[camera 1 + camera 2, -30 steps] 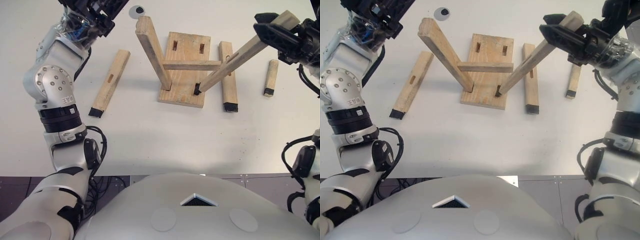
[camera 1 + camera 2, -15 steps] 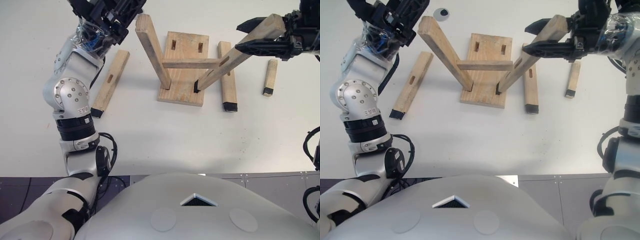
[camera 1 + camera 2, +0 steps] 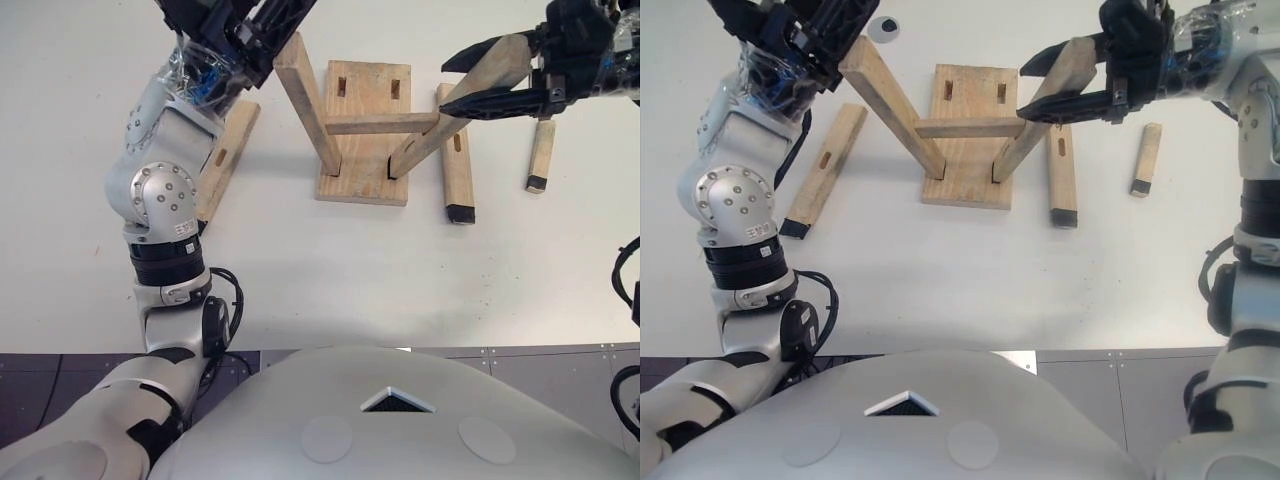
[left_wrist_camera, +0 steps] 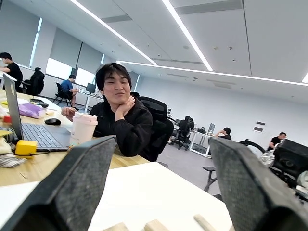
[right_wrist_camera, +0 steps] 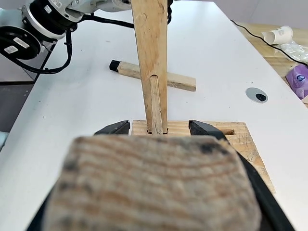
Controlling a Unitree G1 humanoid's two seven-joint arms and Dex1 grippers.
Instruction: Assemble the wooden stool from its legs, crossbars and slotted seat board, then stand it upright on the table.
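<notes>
Right now my right gripper (image 3: pixel 447 90) is clamped on the top end of the leaning leg (image 3: pixel 450 125), one finger along each side of the wood. My left gripper (image 4: pixel 161 144) is spread wide with nothing in it, close beside the top of the standing leg (image 3: pixel 310 110). The leaning leg's foot sits at the near right slot of the seat board (image 3: pixel 365 85), which lies flat on the counter (image 3: pixel 350 270). The standing leg is planted in the near left slot. A crossbar (image 3: pixel 380 124) runs between the two legs, and whether its right end is fully home in the mortise I cannot tell.

As I judge it, the step is to bring the leaning leg upright and seat it. I should swing its top inward slowly, pivoting about the foot so it does not hop out of the slot. The left gripper should close on the standing leg first, or the crossbar will push that leg over. Only once both are square should I press straight down.

One loose leg (image 3: pixel 228 150) lies left of the board, another (image 3: pixel 458 180) just right of it, and a short crossbar (image 3: pixel 540 150) farther right.
</notes>
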